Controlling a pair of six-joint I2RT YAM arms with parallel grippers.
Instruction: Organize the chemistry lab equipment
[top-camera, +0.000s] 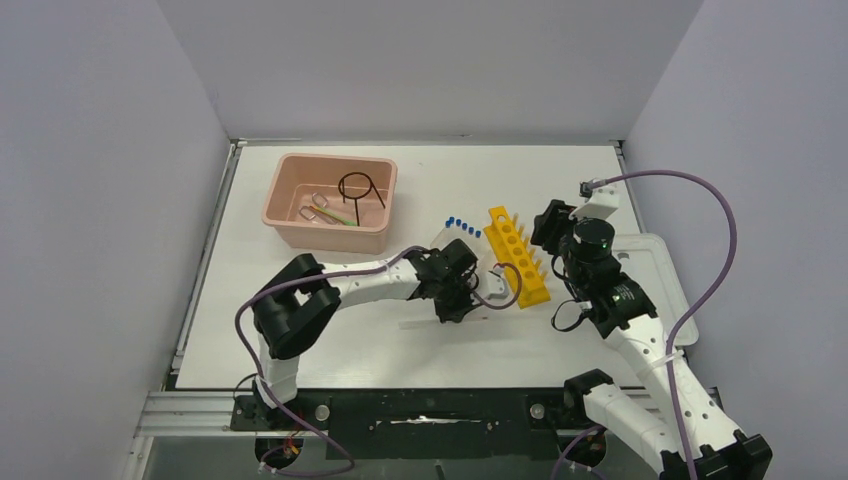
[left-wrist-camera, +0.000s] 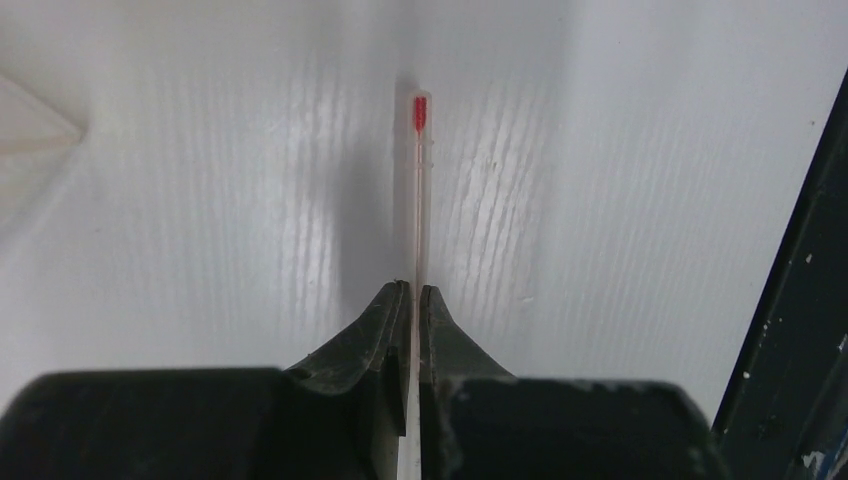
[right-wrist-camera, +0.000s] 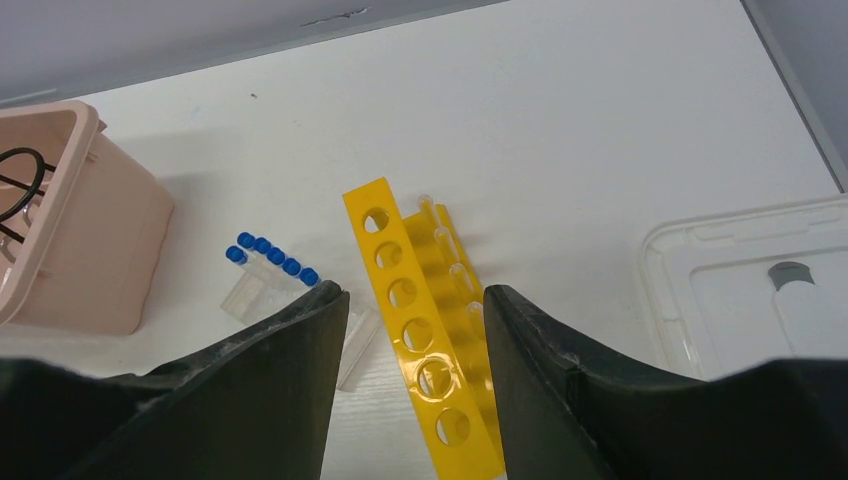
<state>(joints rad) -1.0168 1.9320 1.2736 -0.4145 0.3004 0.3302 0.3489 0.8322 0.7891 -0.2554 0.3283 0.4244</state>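
Midway, by the look of it: the black wire ring (top-camera: 358, 187), metal tongs (top-camera: 314, 208) and a few thin coloured sticks (top-camera: 338, 218) already lie in the pink tub (top-camera: 300, 228), well beyond the left gripper (left-wrist-camera: 413, 298). That gripper is pinched tight on a red-tipped stick (left-wrist-camera: 420, 170), a slim, clear shaft jutting straight out ahead of its fingertips, close over the white table (left-wrist-camera: 200, 250). The right gripper (right-wrist-camera: 412, 292), jaws spread wide and holding nothing, hangs over the yellow holed rack (right-wrist-camera: 396, 275), which shows directly below and between its fingers. The blue-capped clear tubes (right-wrist-camera: 272, 252) stand in their clear tube rack (right-wrist-camera: 245, 298) just off its left finger. The white lid (right-wrist-camera: 700, 240) lies off to its right. Left to sort, it seems, are this stick, the tubes and both racks.
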